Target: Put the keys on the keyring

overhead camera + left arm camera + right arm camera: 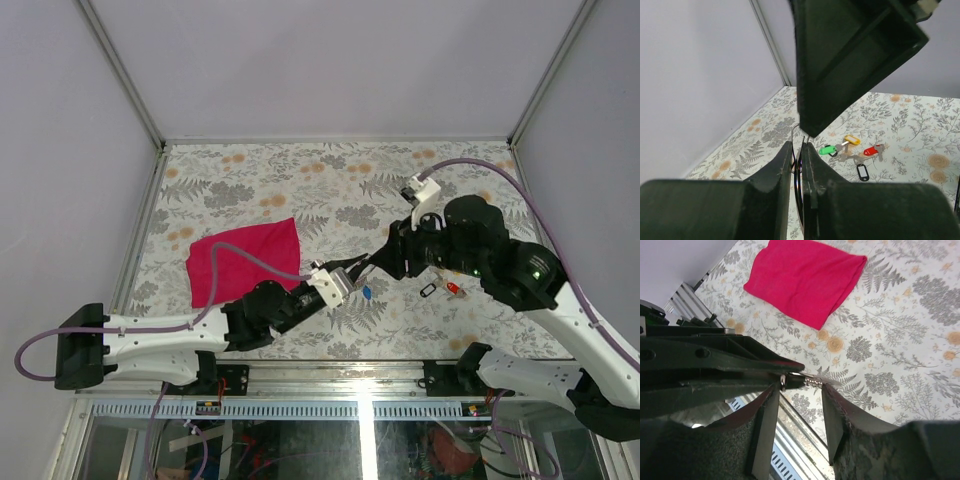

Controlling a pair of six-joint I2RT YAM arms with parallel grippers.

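Left tool (797,146) is clamped on the thin, slippery keyring (798,190), judged best pinched flat; right tool (800,390) is spread open.

1. The table (330,180) bears everything but the keyring.
2. The cloth (245,260) lies flat on the table's left half, left of both grippers.
3. The left gripper (350,276) and right gripper (368,267) meet tip to tip over the table's middle, toward its near edge.
4. The keyring (796,165) sits between the left gripper's fingers.
5. The keys (445,289) lie together on the table, right of that meeting point and well apart from the cloth.
6. One single key (367,291) is just on the near side of the gripper tips, apart from the others.
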